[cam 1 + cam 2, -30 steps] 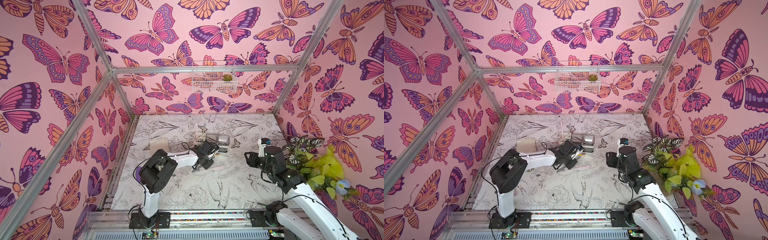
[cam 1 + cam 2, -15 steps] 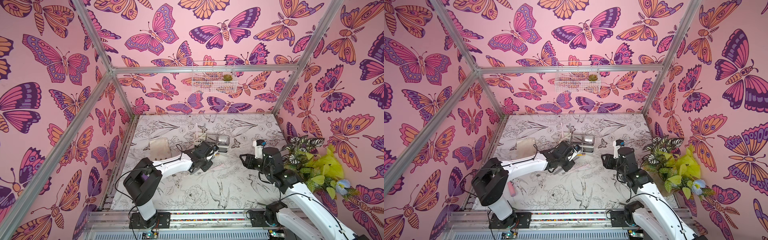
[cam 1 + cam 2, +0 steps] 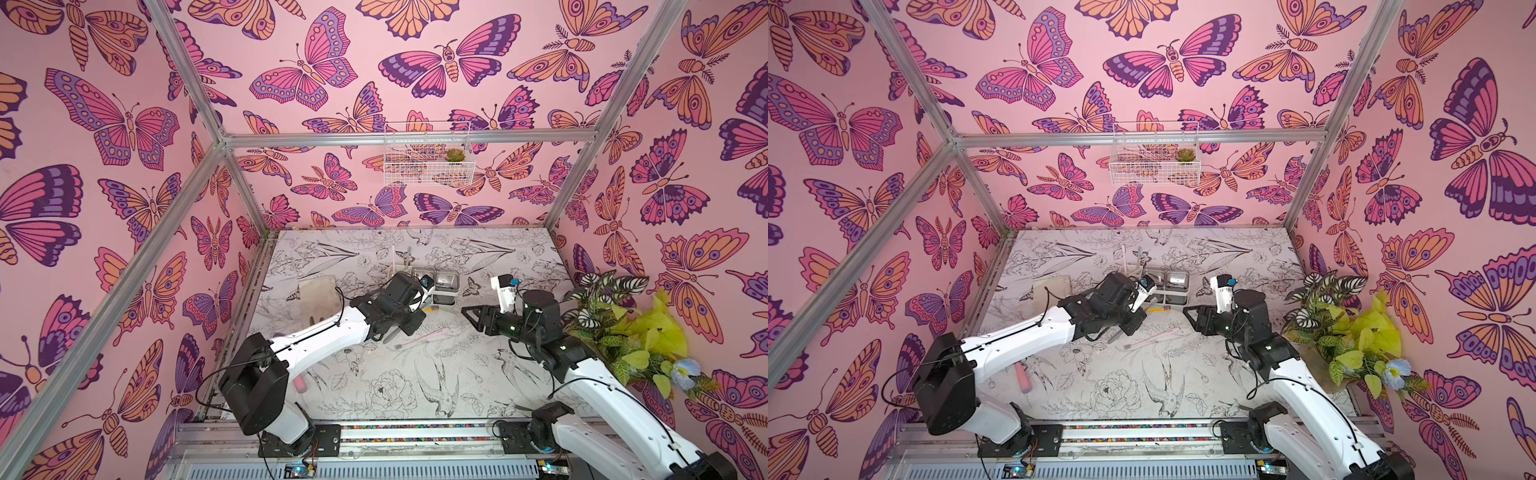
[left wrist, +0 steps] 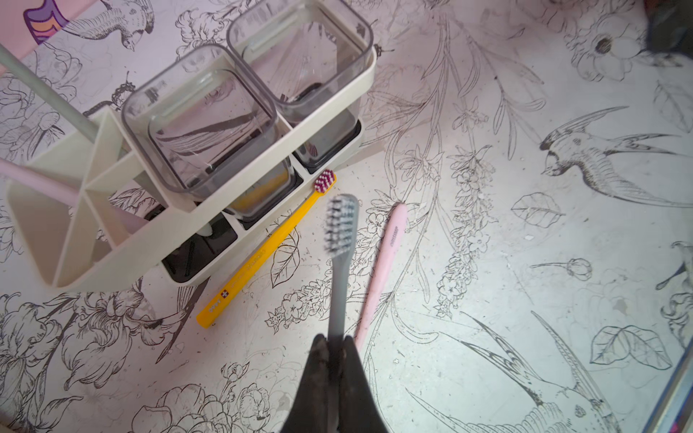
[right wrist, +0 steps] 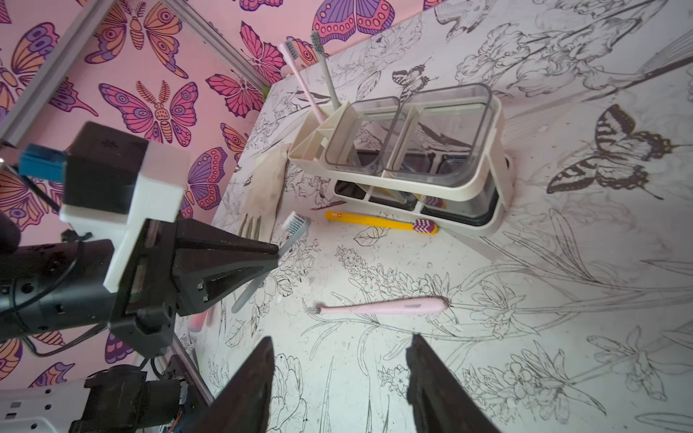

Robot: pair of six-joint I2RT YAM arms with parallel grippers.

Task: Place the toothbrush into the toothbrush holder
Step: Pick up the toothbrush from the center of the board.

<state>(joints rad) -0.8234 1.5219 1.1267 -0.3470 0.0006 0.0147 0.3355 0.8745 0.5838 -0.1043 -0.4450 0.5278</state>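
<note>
A slim grey toothbrush [image 4: 339, 262] of matte plastic, its bristle head slightly blurred, is clamped along the handle by the black, wedge-shaped left fingers [image 4: 322, 360], which are pressed together on it. It tilts head-up just short of the toothbrush holder [image 4: 232, 195], not in it. The holder is an oblong off-white plastic rack with two square, round-cornered clear-grey cups and a divided slot section. It stands toward 12 o'clock on the desk [image 3: 469, 390], whose surface is printed with line-drawn birds and flowers. A standing pink toothbrush [image 5: 302, 78] and a standing grey-green toothbrush [image 5: 325, 71] lean in the slots. A yellow toothbrush [image 4: 262, 255] with purple-and-white bristles lies along the rack's 6 o'clock side, and a pink toothbrush [image 4: 382, 270] lies flat farther out. The right fingers [image 5: 255, 375] are spread apart and hold nothing, at 3 o'clock of the left pair. A leafy plant [image 3: 606, 307] crowds the desk's 3 o'clock edge.
</note>
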